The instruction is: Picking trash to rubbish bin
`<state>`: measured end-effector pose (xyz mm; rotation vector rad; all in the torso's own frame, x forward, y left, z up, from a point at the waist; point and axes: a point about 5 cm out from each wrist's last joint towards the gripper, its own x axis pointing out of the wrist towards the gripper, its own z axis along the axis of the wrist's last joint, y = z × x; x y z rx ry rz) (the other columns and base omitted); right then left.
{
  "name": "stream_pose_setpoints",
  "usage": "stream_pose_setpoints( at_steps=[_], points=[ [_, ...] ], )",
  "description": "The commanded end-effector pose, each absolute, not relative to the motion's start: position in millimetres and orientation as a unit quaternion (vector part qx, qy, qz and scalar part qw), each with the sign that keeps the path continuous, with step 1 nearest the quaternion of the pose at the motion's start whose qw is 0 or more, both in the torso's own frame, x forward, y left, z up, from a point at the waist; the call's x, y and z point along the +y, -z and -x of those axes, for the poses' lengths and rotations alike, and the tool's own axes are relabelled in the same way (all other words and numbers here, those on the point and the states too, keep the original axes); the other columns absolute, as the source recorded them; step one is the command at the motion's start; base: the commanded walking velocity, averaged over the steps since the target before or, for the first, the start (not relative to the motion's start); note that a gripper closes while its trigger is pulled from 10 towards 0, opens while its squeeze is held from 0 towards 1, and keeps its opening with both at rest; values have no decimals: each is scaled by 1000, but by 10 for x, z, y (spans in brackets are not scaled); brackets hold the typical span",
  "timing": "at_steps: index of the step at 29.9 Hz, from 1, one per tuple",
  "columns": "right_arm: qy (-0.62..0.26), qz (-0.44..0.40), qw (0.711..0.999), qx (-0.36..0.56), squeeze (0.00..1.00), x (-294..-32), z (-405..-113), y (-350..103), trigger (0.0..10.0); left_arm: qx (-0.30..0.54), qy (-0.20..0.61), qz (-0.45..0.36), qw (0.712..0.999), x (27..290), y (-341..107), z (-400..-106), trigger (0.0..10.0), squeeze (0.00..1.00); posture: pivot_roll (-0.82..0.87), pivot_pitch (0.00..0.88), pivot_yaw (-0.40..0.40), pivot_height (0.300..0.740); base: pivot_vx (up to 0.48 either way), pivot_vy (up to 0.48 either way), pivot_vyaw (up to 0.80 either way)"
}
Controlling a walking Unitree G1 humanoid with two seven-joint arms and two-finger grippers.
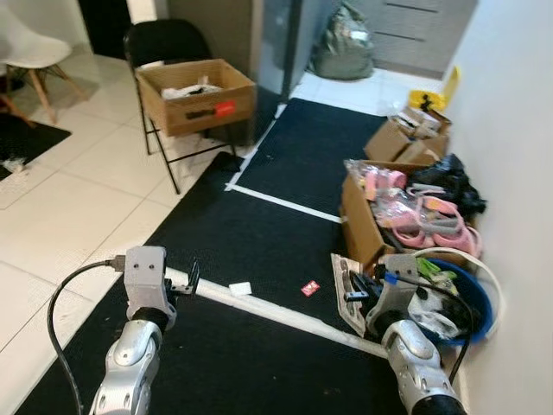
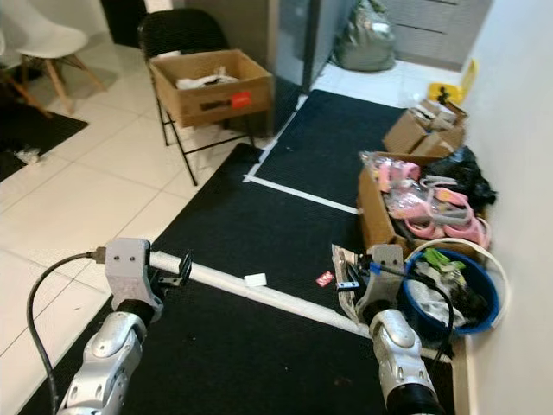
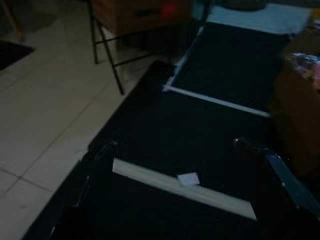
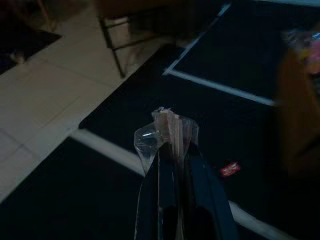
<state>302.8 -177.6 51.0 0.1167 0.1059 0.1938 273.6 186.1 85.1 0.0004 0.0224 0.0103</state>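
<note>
The right gripper (image 4: 177,150) has its two black fingers pressed together on a crumpled clear plastic wrapper (image 4: 165,131), held up over the black floor mat (image 1: 259,233). In the head views that arm sits low on the right, just beside a blue basin (image 1: 480,303) stuffed with rubbish against the wall. The left gripper (image 3: 180,165) hangs with its fingers spread wide apart and nothing between them — below it a small white scrap of paper (image 1: 240,288) lies on the mat, touching the white stripe. A small red wrapper (image 1: 309,288) lies near it, further right. Beyond, a cardboard box (image 1: 197,93) rests on a black folding chair (image 1: 164,43), and an open box of pink items (image 1: 406,207) stands by the wall.
</note>
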Motion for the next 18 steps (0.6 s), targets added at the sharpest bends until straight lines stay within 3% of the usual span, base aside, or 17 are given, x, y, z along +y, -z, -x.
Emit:
stream_pose_setpoints(
  at_steps=[1,18],
  points=[
    [-83,-51,993,60,0,-1871,-3002,-478,10000,15,1,2,1000,1821,-828,-2725,10000,0,47,93,-33,740,334,0,0],
    [-81,-47,994,58,0,-1874,-2994,-469,10000,17,7,3,1000,1806,-816,-2739,10000,0,44,100,-34,740,348,0,0]
  ],
)
